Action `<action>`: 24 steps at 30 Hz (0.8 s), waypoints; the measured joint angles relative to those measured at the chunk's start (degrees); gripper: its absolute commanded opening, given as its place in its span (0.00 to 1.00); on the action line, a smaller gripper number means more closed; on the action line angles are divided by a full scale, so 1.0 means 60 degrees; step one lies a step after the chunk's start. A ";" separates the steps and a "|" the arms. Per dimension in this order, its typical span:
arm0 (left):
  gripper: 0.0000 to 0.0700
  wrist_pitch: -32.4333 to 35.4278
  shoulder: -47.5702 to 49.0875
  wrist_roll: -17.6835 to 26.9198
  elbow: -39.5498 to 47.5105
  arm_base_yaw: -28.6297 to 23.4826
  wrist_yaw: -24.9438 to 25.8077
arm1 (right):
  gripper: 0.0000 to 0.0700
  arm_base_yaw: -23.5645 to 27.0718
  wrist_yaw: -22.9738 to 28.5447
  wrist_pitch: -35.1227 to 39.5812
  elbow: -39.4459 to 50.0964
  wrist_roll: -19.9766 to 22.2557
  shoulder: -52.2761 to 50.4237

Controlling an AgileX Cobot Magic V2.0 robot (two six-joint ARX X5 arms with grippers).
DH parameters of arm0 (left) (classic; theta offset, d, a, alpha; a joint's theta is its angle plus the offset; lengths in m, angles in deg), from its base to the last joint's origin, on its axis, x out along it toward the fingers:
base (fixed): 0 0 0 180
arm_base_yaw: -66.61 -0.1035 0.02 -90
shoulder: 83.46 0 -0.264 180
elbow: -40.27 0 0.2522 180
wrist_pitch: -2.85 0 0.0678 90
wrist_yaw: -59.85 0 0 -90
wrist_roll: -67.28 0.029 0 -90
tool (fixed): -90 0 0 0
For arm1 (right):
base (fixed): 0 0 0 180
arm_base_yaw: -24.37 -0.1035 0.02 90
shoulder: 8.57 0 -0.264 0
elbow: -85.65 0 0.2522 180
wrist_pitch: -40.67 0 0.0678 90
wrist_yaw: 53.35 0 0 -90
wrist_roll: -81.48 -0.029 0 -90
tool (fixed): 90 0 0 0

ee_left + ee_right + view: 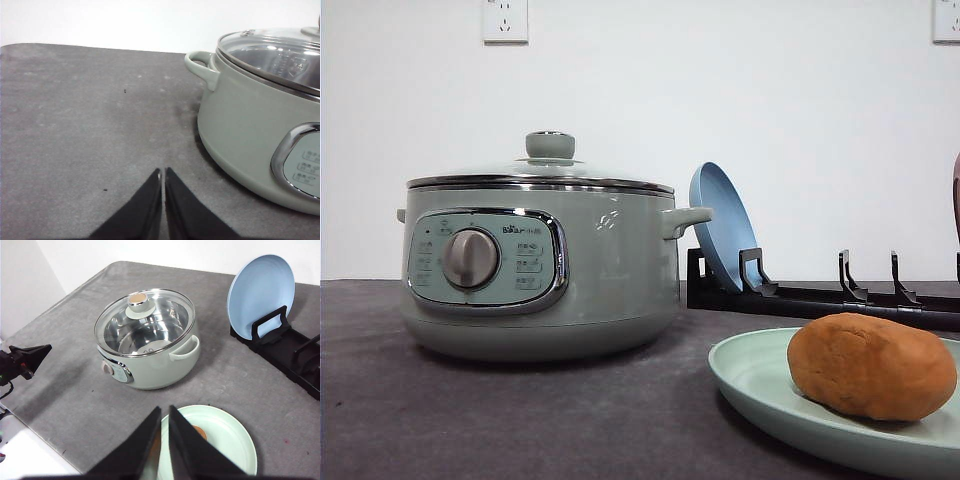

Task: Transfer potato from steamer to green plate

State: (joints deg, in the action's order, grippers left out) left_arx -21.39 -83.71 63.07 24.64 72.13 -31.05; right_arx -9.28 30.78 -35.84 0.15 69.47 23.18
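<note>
Potato (871, 366) already resting on green plate (750, 375), near right; transfer looks done, so only step left is keeping clear: lift away straight, no nudging the plate. Steamer (540, 270) at left, lid on, bowl looks empty through the glass. Left gripper (163, 172) and right gripper (164, 411) both closed, holding nothing. Blue plate (720, 225) upright in rack (820, 295), far right.
</note>
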 measured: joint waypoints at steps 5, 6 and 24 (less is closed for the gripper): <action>0.00 0.0010 0.0000 0.0228 0.0000 0.0000 0.0439 | 0.02 0.0000 0.0000 0.0000 0.0000 0.0000 0.0000; 0.00 0.0016 0.0000 0.0297 0.0000 0.0003 0.0531 | 0.02 0.0000 0.0000 0.0000 0.0000 0.0000 0.0000; 0.00 0.0026 0.0000 0.0404 0.0000 0.0004 0.0635 | 0.02 0.0000 0.0000 0.0000 0.0000 0.0000 0.0000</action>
State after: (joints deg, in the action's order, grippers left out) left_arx -21.23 -83.71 65.50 24.64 72.15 -27.23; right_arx -9.28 30.78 -35.84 0.15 69.47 23.18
